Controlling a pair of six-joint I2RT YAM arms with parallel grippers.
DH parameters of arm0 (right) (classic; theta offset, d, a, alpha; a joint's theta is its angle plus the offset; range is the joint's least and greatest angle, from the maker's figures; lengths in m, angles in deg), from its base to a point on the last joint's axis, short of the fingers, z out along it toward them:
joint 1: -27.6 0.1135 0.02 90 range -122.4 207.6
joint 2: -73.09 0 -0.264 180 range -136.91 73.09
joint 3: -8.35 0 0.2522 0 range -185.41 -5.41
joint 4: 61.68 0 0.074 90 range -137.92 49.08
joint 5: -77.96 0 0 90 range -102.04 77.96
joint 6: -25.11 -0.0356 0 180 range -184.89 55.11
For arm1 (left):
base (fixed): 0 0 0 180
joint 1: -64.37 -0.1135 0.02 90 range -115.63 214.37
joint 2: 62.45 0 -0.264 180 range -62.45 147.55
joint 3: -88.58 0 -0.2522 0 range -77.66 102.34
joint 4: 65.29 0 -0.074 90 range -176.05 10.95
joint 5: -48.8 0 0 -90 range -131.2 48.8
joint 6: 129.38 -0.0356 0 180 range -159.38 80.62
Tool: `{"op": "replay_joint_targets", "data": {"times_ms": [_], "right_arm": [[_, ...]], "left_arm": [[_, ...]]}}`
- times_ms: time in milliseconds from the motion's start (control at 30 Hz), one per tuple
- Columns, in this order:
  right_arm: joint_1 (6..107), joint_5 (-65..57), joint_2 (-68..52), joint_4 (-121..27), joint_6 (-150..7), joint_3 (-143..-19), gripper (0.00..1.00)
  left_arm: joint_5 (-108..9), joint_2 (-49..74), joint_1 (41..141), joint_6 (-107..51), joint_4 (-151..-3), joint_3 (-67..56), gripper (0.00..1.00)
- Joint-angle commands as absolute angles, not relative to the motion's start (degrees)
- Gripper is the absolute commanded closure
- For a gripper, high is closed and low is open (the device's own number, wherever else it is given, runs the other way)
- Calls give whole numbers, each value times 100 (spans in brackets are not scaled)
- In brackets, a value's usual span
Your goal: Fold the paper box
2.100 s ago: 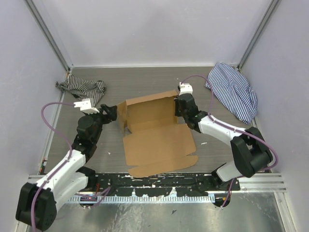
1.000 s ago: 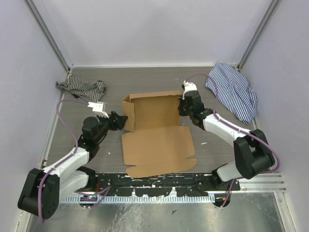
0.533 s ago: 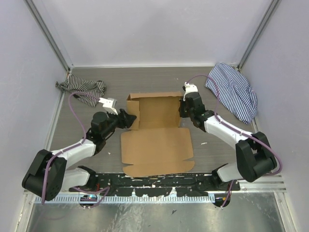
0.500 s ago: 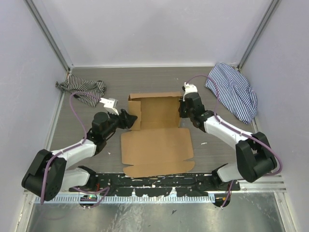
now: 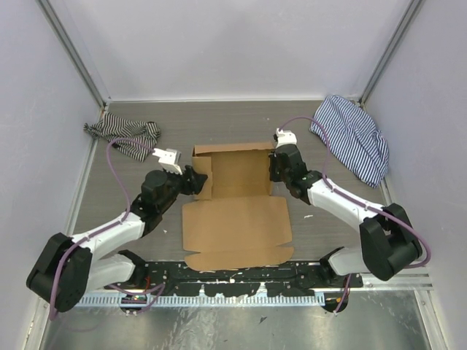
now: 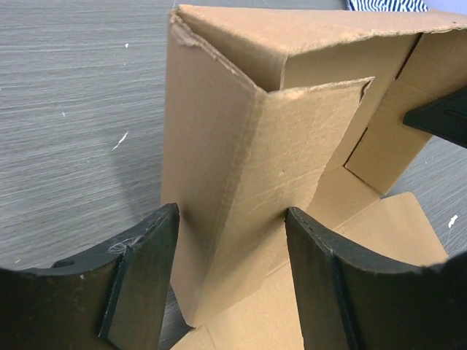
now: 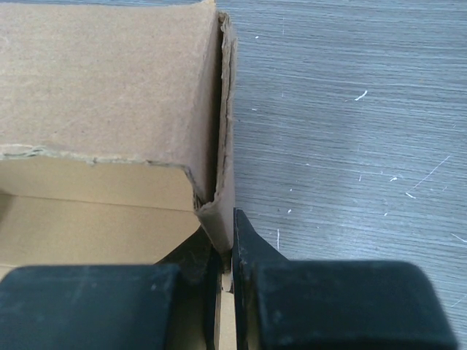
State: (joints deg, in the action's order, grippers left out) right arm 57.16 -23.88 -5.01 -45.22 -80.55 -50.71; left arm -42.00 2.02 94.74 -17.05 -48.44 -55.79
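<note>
We see the paper box (image 5: pixel 237 197) in the middle of the table (image 5: pixel 241 124), its lid panel lying flat toward 6 o'clock and its rear and side walls raised. At its 9 o'clock side our left gripper (image 6: pixel 230 240) stands spread, straddling the folded wall. At 3 o'clock our right gripper (image 7: pixel 225 244) pinches that wall's edge tight.

A robot lab test cell: plain pale walls (image 5: pixel 241 44) rise beyond and outside both the left end effector (image 5: pixel 196 180) and right end effector (image 5: pixel 273 168), metal posts (image 5: pixel 73 51) brace the far corners, an aluminium rail (image 5: pixel 408 271) edges the table (image 5: pixel 241 120) behind them.
</note>
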Motion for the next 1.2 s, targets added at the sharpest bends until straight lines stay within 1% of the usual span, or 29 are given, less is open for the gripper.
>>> {"op": "replay_joint_targets", "data": {"times_ms": [0, 200, 367, 500, 600, 733, 800, 867, 900, 933, 1000, 1033, 1167], "right_arm": [[5877, -2399, -229, -4516, -8182, -5034, 97], [6023, -3121, -225, -4402, -8373, -5015, 97], [6587, -4041, -22, -5185, -8375, -4381, 99], [6823, -4320, -14, -5822, -8652, -3926, 99], [6974, -4527, 158, -6084, -8854, -3699, 98], [7203, -4844, 356, -6164, -8992, -3598, 98], [7238, -4801, 361, -6112, -9028, -3644, 98], [7257, -4782, 359, -6010, -9072, -3717, 98], [7268, -4769, 376, -6013, -9071, -3730, 98], [7278, -4768, 397, -5984, -9081, -3744, 98], [7280, -4785, 428, -5909, -9103, -3800, 98], [7290, -4786, 442, -5877, -9108, -3819, 98], [7287, -4844, 484, -5753, -9160, -3878, 98]], "left_arm": [[-3976, 505, 9647, -1802, -4775, -5212, 34], [-3554, 434, 10084, -1818, -5051, -5189, 35], [-3109, 542, 10197, -1790, -5103, -5279, 35], [-2715, 691, 10368, -1800, -5101, -5295, 35], [-2270, 707, 10559, -1796, -5102, -5329, 35], [-1467, 881, 10925, -1802, -5080, -5287, 40], [-1049, 1155, 11097, -1804, -5029, -5218, 45], [-761, 1453, 11217, -1802, -4994, -5126, 55], [-610, 1635, 11265, -1777, -4983, -5071, 63], [-490, 1756, 11303, -1763, -4985, -5014, 72], [-165, 1944, 11360, -1633, -5117, -4895, 97], [8, 1981, 11378, -1517, -5231, -4844, 100], [654, 2031, 11468, -1141, -5547, -4760, 100]]}}
